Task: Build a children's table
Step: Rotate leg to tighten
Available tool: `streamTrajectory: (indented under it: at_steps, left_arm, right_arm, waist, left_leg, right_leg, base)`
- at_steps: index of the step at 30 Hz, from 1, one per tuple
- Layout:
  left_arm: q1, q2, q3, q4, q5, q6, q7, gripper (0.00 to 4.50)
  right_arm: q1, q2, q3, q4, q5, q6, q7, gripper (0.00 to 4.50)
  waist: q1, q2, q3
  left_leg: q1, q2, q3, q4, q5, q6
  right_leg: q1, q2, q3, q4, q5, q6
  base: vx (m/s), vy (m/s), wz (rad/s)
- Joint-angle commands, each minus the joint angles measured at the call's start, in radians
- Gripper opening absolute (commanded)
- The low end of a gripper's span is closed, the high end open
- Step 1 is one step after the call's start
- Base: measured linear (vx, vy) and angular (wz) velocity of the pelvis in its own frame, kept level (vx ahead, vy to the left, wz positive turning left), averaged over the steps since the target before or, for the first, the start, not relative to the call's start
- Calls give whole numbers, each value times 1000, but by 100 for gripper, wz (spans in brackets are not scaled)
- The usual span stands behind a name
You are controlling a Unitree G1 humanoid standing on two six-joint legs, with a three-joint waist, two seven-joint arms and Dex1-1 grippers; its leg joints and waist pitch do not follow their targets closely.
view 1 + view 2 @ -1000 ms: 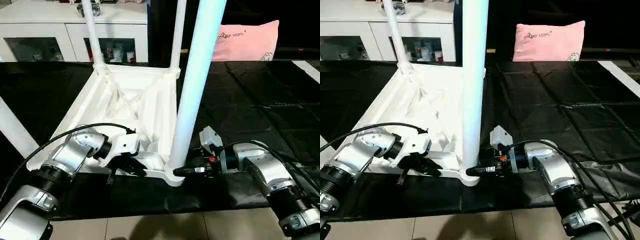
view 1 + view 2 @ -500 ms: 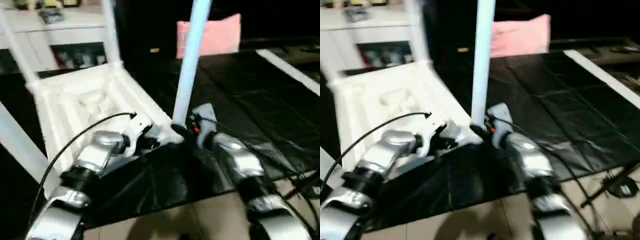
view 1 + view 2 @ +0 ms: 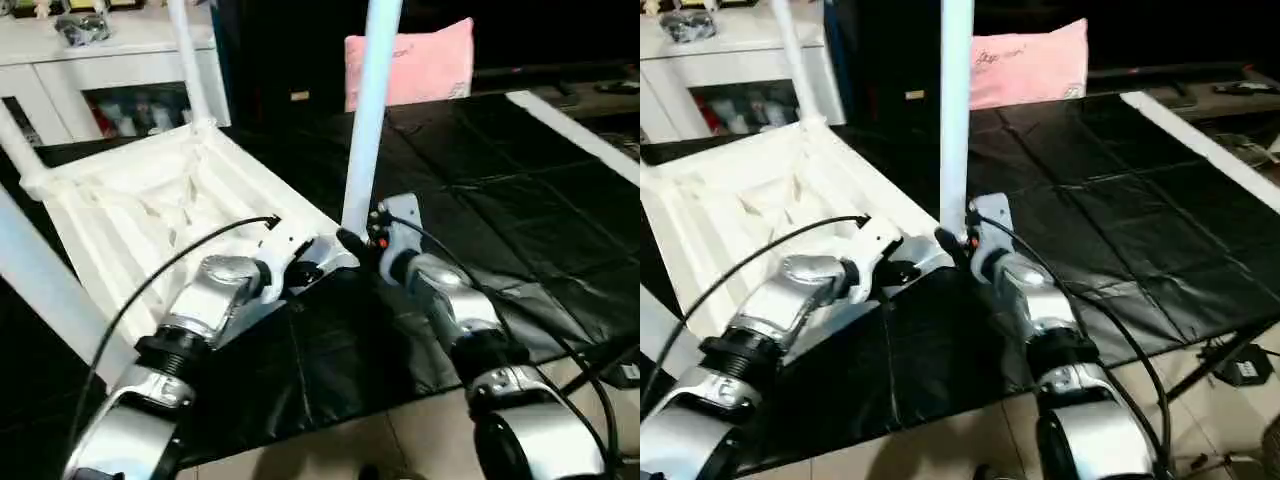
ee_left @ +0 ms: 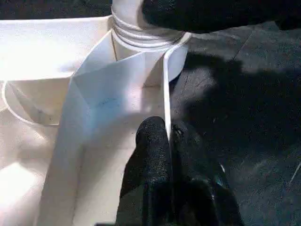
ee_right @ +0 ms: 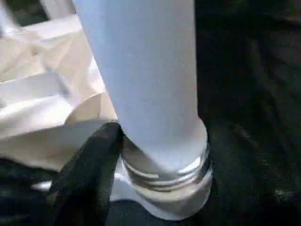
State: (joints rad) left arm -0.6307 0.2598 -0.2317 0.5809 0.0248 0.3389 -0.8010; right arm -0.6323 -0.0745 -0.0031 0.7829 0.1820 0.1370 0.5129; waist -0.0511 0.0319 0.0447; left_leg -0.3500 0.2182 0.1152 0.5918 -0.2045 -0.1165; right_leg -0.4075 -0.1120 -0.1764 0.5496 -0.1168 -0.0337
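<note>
On the black sheet (image 3: 470,210) covering a table, we find the white tabletop (image 3: 150,215) lying upside down with its ribbed underside facing up, and white legs standing up from its corner sockets. The nearest leg (image 3: 372,110) rises from the near corner socket (image 5: 164,188), where its threaded base is seated. The left gripper (image 4: 169,146) has its two black fingers clenched on the thin upright rim of the tabletop just beside that socket. The right gripper (image 3: 352,241) is at the foot of the same leg, one black finger (image 5: 87,174) lying against the threaded base; we cannot tell whether its jaws are clamped on the leg. A pink cushion (image 3: 420,62) and a white cabinet (image 3: 110,60) stand beyond.
</note>
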Motion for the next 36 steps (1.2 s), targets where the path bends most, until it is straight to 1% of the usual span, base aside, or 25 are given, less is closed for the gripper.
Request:
streamTrajectory:
  at_steps: [1, 2, 3, 4, 5, 6, 7, 9, 10, 11, 12, 13, 14, 15, 17, 19, 22, 23, 24, 26, 28, 29, 30, 33, 36]
  left_arm:
    - [-23, 38, -8, -7, 5, -69, -59, 0]
    - [-20, 46, -11, -5, 5, -78, -72, 0]
    - [-9, 77, -24, 3, 5, -124, -127, 0]
    - [-3, 90, -31, 3, 3, -139, -154, 0]
    - [0, 98, -35, 4, 3, -146, -171, 0]
    - [11, 116, -44, 4, -2, -193, -224, 0]
    - [15, 121, -46, 4, -5, -214, -245, 0]
    - [24, 136, -50, -3, -16, -219, -291, 0]
    - [28, 156, -65, 10, -11, -263, -335, 0]
    - [29, 161, -70, 16, -12, -273, -354, 0]
    - [28, 165, -74, 21, -15, -282, -369, 0]
    - [27, 168, -76, 24, -18, -289, -382, 0]
    - [28, 172, -79, 21, -27, -293, -408, 0]
    - [27, 174, -81, 19, -36, -295, -433, 0]
    - [24, 177, -84, 23, -43, -308, -463, 0]
    - [18, 186, -100, 20, -52, -332, -537, 0]
    - [20, 196, -121, 7, -58, -347, -601, 0]
    - [22, 200, -129, -2, -60, -350, -621, 0]
    - [25, 206, -142, -17, -62, -351, -652, 0]
    - [25, 210, -152, -26, -60, -359, -677, 0]
    - [24, 211, -155, -28, -57, -361, -690, 0]
    - [24, 211, -155, -28, -55, -363, -693, 0]
    - [23, 211, -155, -28, -55, -363, -694, 0]
    - [16, 209, -156, -26, -55, -363, -703, 0]
    - [15, 213, -157, -27, -57, -364, -714, 0]
  right_arm:
    - [42, -30, 15, -38, 3, 3, 81, 347]
    - [48, -40, 16, -52, 6, 2, 98, 360]
    - [72, -83, 22, -108, 19, 0, 167, 368]
    - [81, -103, 28, -130, 21, -3, 197, 373]
    - [85, -115, 32, -140, 22, -5, 215, 380]
    - [97, -146, 46, -172, 23, -8, 270, 392]
    - [101, -156, 50, -182, 24, -7, 289, 403]
    - [108, -184, 63, -202, 25, -2, 340, 415]
    - [122, -218, 88, -240, 34, -4, 424, 420]
    - [127, -232, 100, -257, 38, 0, 459, 430]
    - [132, -242, 107, -272, 41, 4, 486, 441]
    - [136, -250, 113, -284, 45, 10, 509, 441]
    - [140, -262, 124, -302, 48, 11, 543, 448]
    - [144, -276, 137, -318, 49, 15, 577, 448]
    - [149, -294, 156, -339, 48, 15, 617, 448]
    - [148, -322, 204, -361, 28, -8, 693, 448]
    - [138, -326, 224, -356, 19, -19, 735, 448]
    - [132, -325, 229, -350, 19, -22, 749, 448]
    - [121, -323, 240, -341, 19, -24, 777, 448]
    - [111, -326, 258, -335, 19, -24, 813, 448]
    - [109, -330, 270, -334, 17, -24, 833, 422]
    - [107, -333, 279, -332, 16, -22, 844, 414]
    - [107, -334, 282, -330, 15, -21, 849, 414]
    - [103, -343, 308, -318, 7, -19, 886, 377]
    - [101, -345, 315, -306, -2, -21, 913, 367]
  waist:
    - [18, -3, -71]
    - [25, -4, -72]
    - [36, -4, -80]
    - [46, -4, -79]
    - [50, -3, -81]
    - [54, -6, -78]
    - [60, -8, -77]
    - [67, -7, -74]
    - [69, -13, -73]
    - [72, -15, -73]
    - [79, -10, -72]
    - [89, -12, -72]
    - [93, -14, -73]
    - [100, -18, -71]
    - [109, -19, -71]
    - [117, -24, -70]
    - [124, -26, -71]
    - [127, -26, -71]
    - [134, -30, -72]
    - [141, -31, -71]
    - [145, -32, -70]
    - [146, -35, -70]
    - [146, -33, -69]
    - [147, -37, -70]
    - [146, -39, -71]
  left_leg:
    - [-23, -7, 29, -62, -195, 109]
    - [-26, -9, 30, -61, -188, 115]
    - [-31, -8, 30, -58, -140, 119]
    - [-31, -4, 31, -56, -105, 129]
    - [-30, -2, 31, -55, -91, 129]
    - [-30, -3, 34, -55, -87, 132]
    - [-29, -4, 36, -56, -104, 129]
    - [-24, -2, 38, -58, -125, 119]
    - [-24, -1, 39, -60, -137, 115]
    - [-22, -1, 40, -60, -144, 115]
    - [-21, 3, 41, -61, -148, 115]
    - [-15, 3, 43, -62, -155, 112]
    - [-14, 5, 44, -62, -150, 109]
    - [-13, 6, 46, -63, -150, 108]
    - [-14, 7, 48, -64, -142, 102]
    - [-10, 7, 52, -65, -148, 96]
    - [-8, 8, 55, -66, -152, 92]
    - [-7, 9, 55, -65, -149, 87]
    - [-7, 10, 56, -65, -145, 83]
    - [-6, 10, 57, -65, -147, 79]
    - [-5, 11, 57, -65, -151, 74]
    - [-6, 10, 58, -65, -151, 74]
    - [-7, 9, 57, -66, -155, 72]
    - [-8, 9, 56, -67, -164, 63]
    - [-10, 8, 56, -65, -163, 63]
  right_leg:
    - [74, -38, 51, -53, -356, -155]
    - [76, -39, 51, -56, -355, -152]
    - [80, -37, 55, -43, -310, -155]
    - [78, -35, 57, -37, -266, -165]
    - [77, -35, 59, -32, -242, -172]
    - [73, -31, 59, -33, -232, -180]
    - [75, -31, 59, -36, -262, -169]
    - [70, -32, 59, -40, -306, -158]
    - [68, -30, 60, -42, -324, -151]
    - [68, -30, 61, -43, -332, -147]
    - [65, -31, 64, -41, -335, -146]
    - [63, -29, 64, -43, -344, -144]
    - [62, -30, 66, -41, -339, -145]
    - [61, -29, 67, -41, -345, -145]
    - [62, -29, 71, -38, -345, -138]
    - [57, -28, 76, -37, -351, -139]
    - [56, -30, 79, -34, -358, -139]
    - [55, -31, 81, -33, -352, -143]
    - [55, -31, 82, -31, -346, -147]
    - [54, -30, 84, -28, -341, -152]
    - [53, -32, 85, -29, -351, -148]
    - [53, -31, 85, -30, -355, -146]
    - [54, -31, 84, -30, -363, -143]
    - [55, -30, 83, -32, -379, -129]
    - [56, -30, 83, -32, -380, -127]
  base:
    - [0, 0, 0]
    - [0, 0, 0]
    - [0, 0, 0]
    - [0, 0, 0]
    - [0, 0, 0]
    - [0, 0, 0]
    - [0, 0, 0]
    - [0, 0, 0]
    - [0, 0, 0]
    - [0, 0, 0]
    - [0, 0, 0]
    - [0, 0, 0]
    - [0, 0, 0]
    - [0, 0, 0]
    - [0, 0, 0]
    - [0, 0, 0]
    - [0, 0, 0]
    - [0, 0, 0]
    - [0, 0, 0]
    - [0, 0, 0]
    - [0, 0, 0]
    - [0, 0, 0]
    - [0, 0, 0]
    - [0, 0, 0]
    - [0, 0, 0]
